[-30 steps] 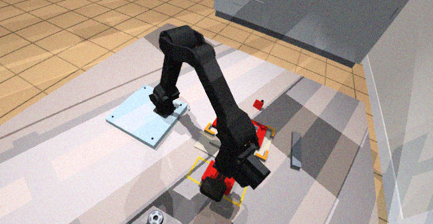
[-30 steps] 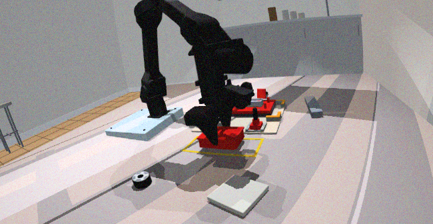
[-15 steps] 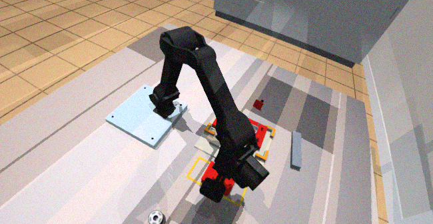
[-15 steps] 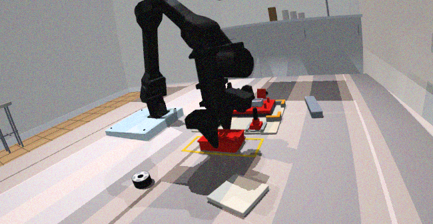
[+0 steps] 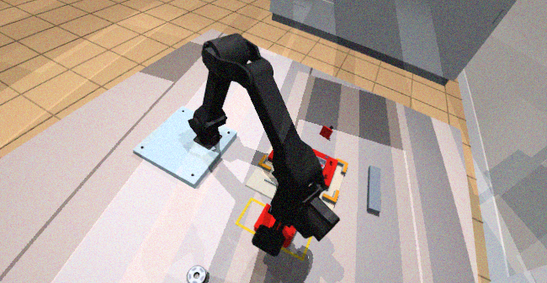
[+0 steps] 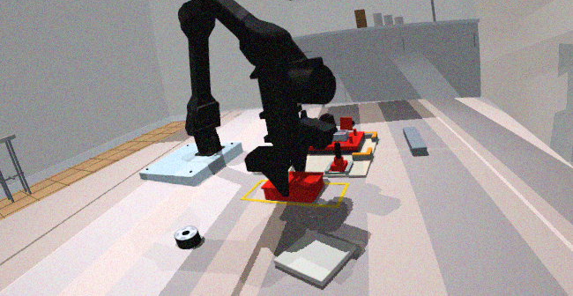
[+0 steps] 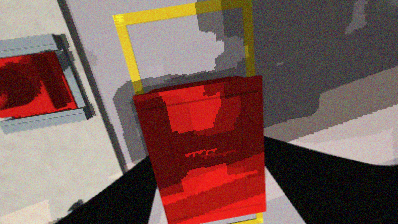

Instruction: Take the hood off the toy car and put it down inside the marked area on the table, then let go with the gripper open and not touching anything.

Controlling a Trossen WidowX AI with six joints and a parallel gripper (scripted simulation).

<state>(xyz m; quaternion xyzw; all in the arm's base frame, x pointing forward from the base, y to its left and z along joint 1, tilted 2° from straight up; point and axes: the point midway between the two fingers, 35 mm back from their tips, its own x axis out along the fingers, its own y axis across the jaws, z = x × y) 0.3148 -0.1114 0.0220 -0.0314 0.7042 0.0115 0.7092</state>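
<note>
The hood (image 5: 263,218) (image 6: 308,187) (image 7: 200,115) is a red block inside the marked area, a yellow outline (image 5: 244,211) (image 6: 344,195) (image 7: 130,57) on the table. It sits at or very near the table top; a tiny gap would not show. My gripper (image 5: 281,228) (image 6: 293,181) (image 7: 206,150) is shut on the hood, one black finger on each side. The red toy car (image 5: 332,172) (image 6: 360,142) stands behind, partly hidden by my arm in the top and exterior views.
A red part with a black post (image 6: 338,164) sits in a grey holder near the car. A pale tray (image 6: 315,257) and a wheel (image 5: 197,274) (image 6: 187,238) lie in front. A grey bar (image 5: 374,189) (image 6: 414,140) lies right; a small red block (image 5: 326,132) (image 6: 346,123) is behind.
</note>
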